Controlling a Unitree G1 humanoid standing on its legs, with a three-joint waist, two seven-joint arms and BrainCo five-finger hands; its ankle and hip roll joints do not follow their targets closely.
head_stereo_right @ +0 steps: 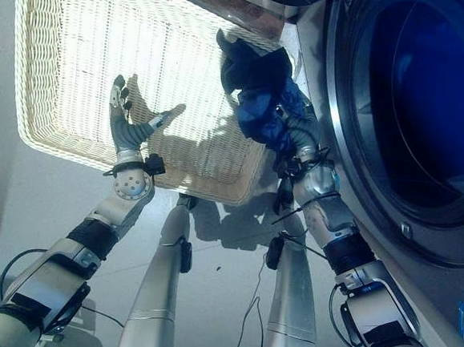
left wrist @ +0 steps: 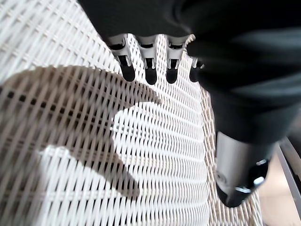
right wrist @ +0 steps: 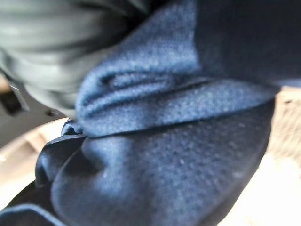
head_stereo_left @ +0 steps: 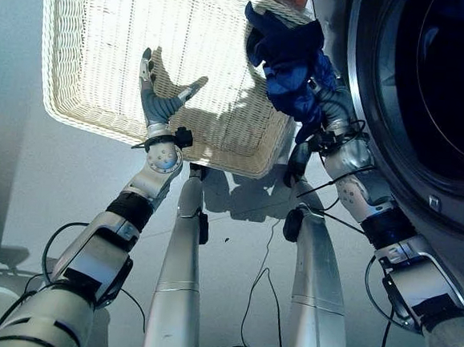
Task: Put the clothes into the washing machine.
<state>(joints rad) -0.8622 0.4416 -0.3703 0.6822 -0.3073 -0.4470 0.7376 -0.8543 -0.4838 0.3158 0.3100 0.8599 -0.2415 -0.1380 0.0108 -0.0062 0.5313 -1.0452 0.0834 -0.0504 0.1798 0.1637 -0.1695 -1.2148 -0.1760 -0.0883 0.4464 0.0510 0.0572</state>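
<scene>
A bunched dark blue garment (head_stereo_left: 289,57) hangs in the air between the wicker basket's right edge and the washing machine's round opening (head_stereo_right: 415,91). My right hand (head_stereo_left: 332,102) is shut on it from below, and the cloth drapes over most of the fingers. In the right wrist view the blue garment (right wrist: 164,155) lies right against the hand. My left hand (head_stereo_left: 159,103) is open above the white wicker basket (head_stereo_left: 88,66), fingers straight and thumb spread, holding nothing. Its fingertips (left wrist: 150,70) hover over the basket's woven bottom (left wrist: 94,141).
The basket stands to the left of the washing machine, its near rim (head_stereo_right: 136,166) just past my wrists. The machine's dark door ring (head_stereo_left: 365,112) sits close beside my right forearm. Grey floor (head_stereo_left: 55,176) lies in front of the basket.
</scene>
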